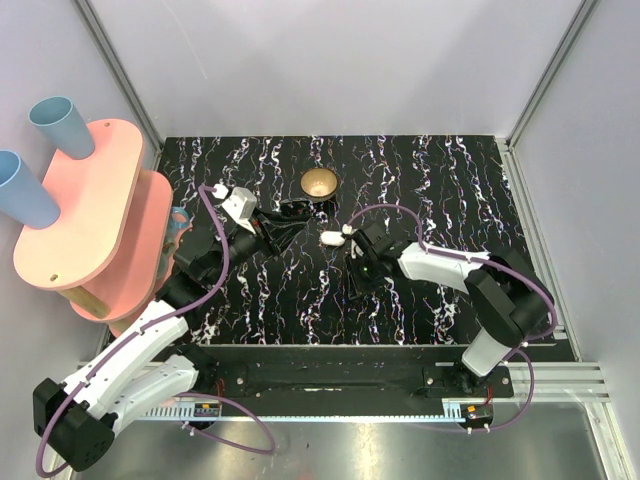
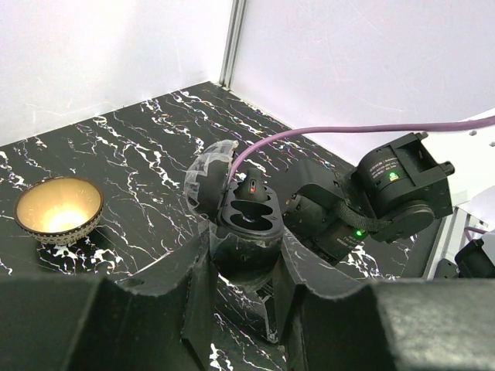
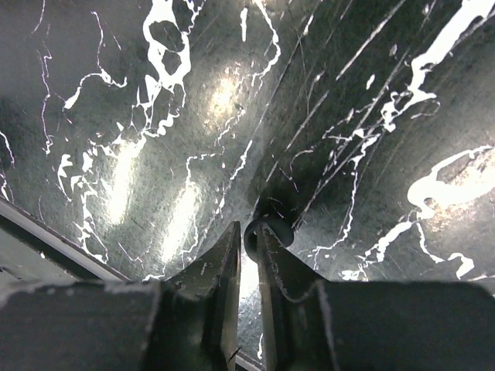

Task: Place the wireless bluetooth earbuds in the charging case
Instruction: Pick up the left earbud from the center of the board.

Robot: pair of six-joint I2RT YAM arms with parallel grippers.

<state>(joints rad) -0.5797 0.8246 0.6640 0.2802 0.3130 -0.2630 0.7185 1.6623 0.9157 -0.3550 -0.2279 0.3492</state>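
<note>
The charging case is dark, not white, with a clear lid hinged open and two empty cavities facing up. My left gripper is shut on its lower body and holds it well above the table; in the top view this gripper is below the bowl. My right gripper points down at the tabletop, its fingers almost together on a tiny dark ring-tipped earbud at their tips. In the top view it is just right of the case. No second earbud shows.
A brass bowl stands at the back centre, left of the case in the left wrist view. A pink two-tier shelf with two blue cups stands off the table's left edge. The right arm's wrist is close behind the case.
</note>
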